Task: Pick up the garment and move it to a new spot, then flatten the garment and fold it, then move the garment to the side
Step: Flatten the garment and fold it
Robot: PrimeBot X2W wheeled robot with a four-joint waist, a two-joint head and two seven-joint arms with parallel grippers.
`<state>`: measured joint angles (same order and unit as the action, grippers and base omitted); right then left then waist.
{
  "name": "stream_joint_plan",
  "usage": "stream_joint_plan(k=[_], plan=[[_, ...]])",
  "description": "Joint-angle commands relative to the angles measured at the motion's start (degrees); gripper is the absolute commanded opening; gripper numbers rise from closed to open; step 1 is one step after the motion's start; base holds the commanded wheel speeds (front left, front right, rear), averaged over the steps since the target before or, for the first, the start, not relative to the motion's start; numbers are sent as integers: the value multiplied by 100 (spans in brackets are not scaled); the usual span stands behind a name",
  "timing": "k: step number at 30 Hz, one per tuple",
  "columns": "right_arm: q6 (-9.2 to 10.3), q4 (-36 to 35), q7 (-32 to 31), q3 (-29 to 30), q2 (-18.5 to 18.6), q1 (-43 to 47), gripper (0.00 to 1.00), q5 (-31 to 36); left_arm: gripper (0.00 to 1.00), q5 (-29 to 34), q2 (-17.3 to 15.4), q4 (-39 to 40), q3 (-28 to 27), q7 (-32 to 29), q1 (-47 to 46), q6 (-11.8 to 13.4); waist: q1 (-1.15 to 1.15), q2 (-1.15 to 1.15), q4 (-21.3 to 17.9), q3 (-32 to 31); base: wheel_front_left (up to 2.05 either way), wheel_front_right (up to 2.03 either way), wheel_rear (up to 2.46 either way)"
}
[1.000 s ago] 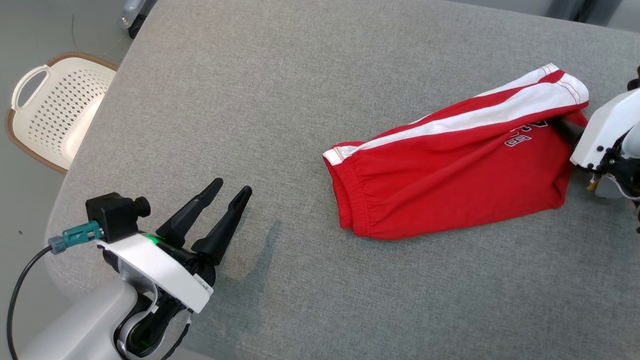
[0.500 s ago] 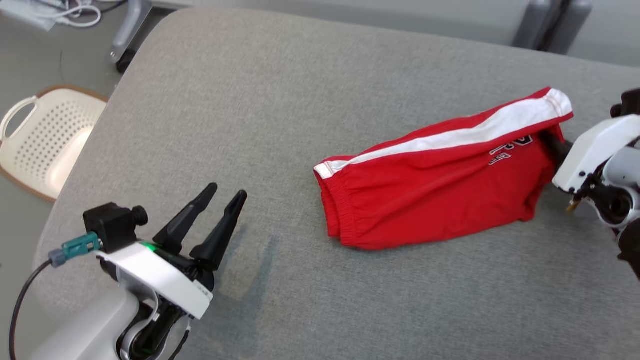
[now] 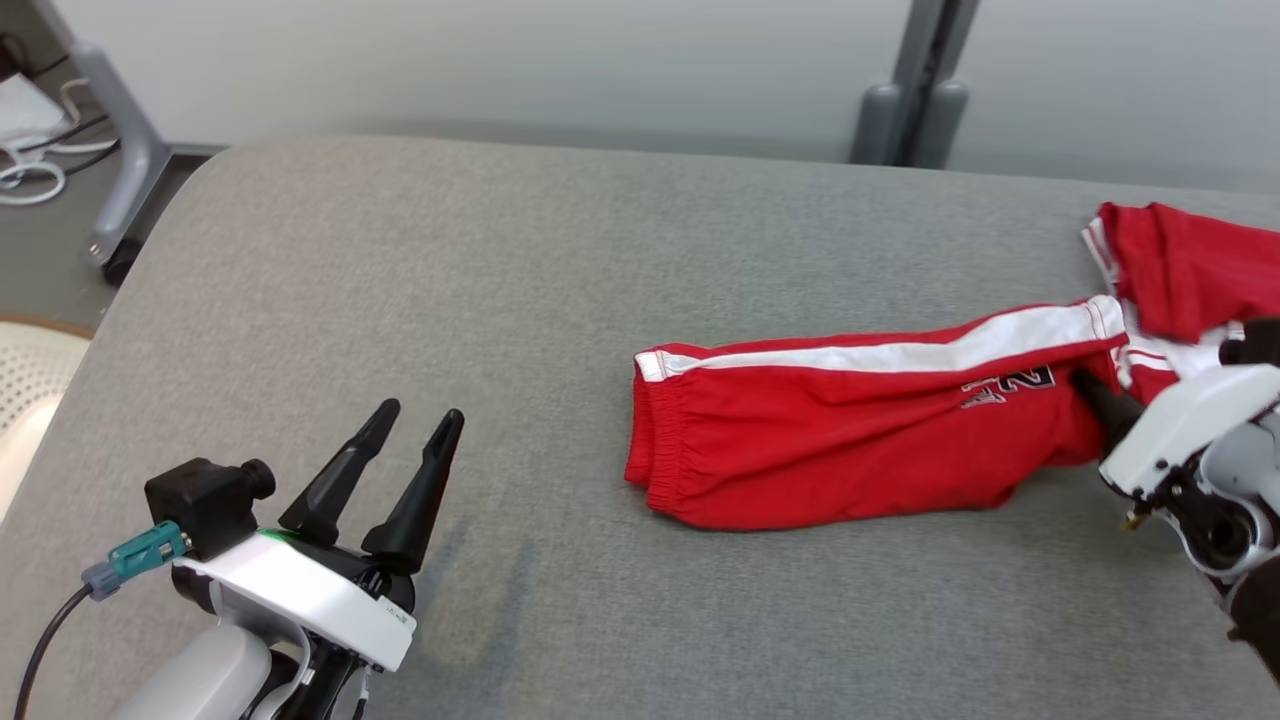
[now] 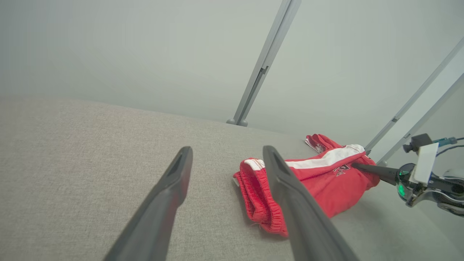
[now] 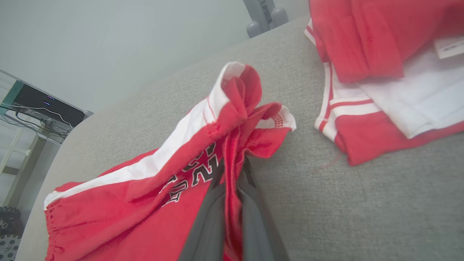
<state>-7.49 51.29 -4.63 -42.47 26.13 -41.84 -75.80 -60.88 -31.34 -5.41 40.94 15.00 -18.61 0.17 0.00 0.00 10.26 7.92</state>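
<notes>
found right gripper (image 3: 1092, 398) clamped shut on leg hem of red garment (image 3: 850, 450); found left gripper (image 3: 418, 412) unladen, fingers spread apart.
noted garment lying lengthwise on right half of grey padded table (image 3: 450, 280), gathered elastic waistband toward the middle, pinched hem at the right. recorded soft knit cloth, white side stripe, black-and-white lettering near the hem, fabric bunched into an upright fold between the dark tapered fingers (image 5: 206, 224). logged broad bare woven surface left of the waistband and along the near edge, with rounded table corner at far left. logged second red-and-white cloth (image 3: 1190, 260) just beyond the gripped hem, contact not determinable, crowding the right side. observed left gripper hovering over near-left table, well apart from garment. saw perforated cream basket (image 3: 30, 400) on floor past left edge.
</notes>
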Motion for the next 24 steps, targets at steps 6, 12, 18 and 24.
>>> stream_joint_plan(k=[6,12,18,24], plan=[[-3,-313,546,187,132,686,0,-280,100,694,127,87,-593,13,463,377,0,0,-394,-284,0,0,0],[-3,-501,680,184,188,927,0,-340,100,1380,338,-50,-1205,15,715,467,0,0,-510,-318,0,0,0],[-2,-622,805,209,261,1080,0,-393,100,2057,867,-218,-1973,15,1063,302,0,0,-514,-397,0,0,0],[-3,-693,794,214,326,1151,0,-442,100,2431,1245,-453,-2308,15,1260,-12,0,0,-462,-468,0,0,0]])
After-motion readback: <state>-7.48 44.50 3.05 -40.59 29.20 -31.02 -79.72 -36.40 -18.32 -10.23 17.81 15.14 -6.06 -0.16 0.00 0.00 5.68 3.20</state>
